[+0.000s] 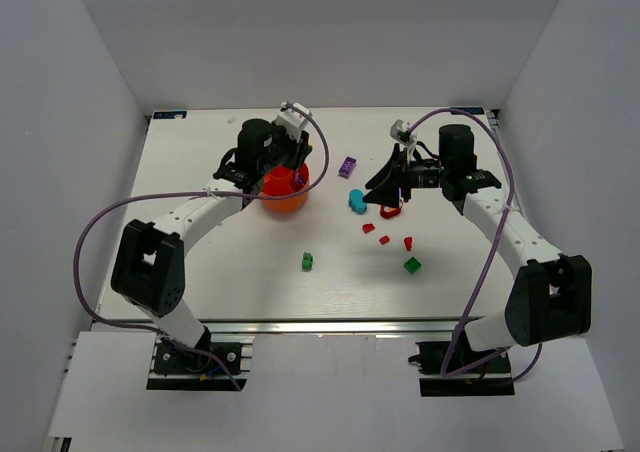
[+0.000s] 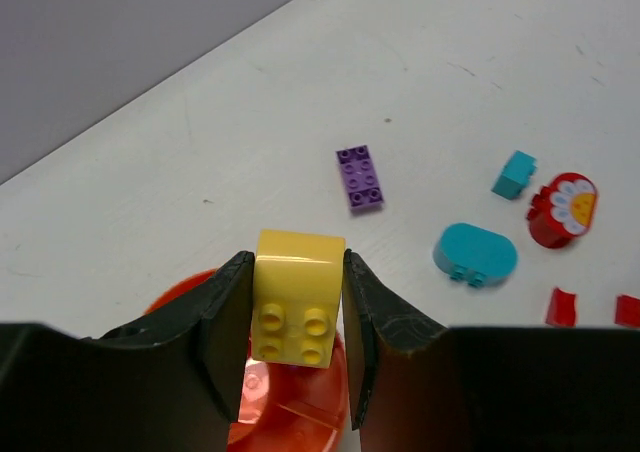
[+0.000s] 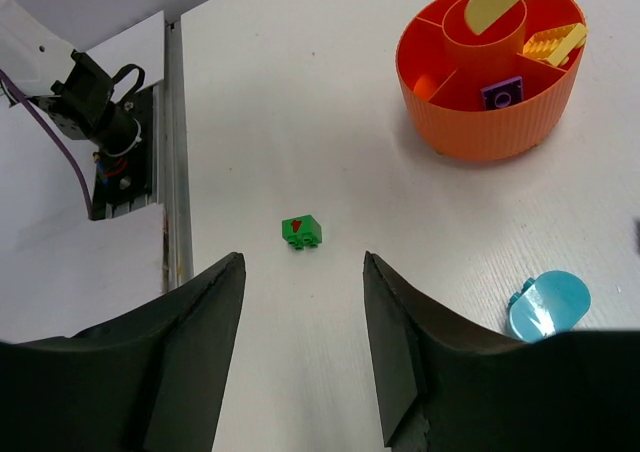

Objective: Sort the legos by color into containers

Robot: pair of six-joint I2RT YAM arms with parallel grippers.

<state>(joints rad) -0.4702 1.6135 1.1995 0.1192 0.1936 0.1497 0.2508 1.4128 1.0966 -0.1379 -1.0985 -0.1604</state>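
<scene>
My left claw point(image 2: 297, 317) pinches a yellow brick point(image 2: 300, 267) over the tub point(image 3: 490, 122); my right claw point(image 3: 303, 302) hangs spread, empty, above the table point(image 3: 300, 122).

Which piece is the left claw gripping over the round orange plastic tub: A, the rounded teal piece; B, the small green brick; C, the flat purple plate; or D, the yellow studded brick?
D: the left wrist view shows the yellow studded brick pinched in the left claw above the orange tub.
</scene>
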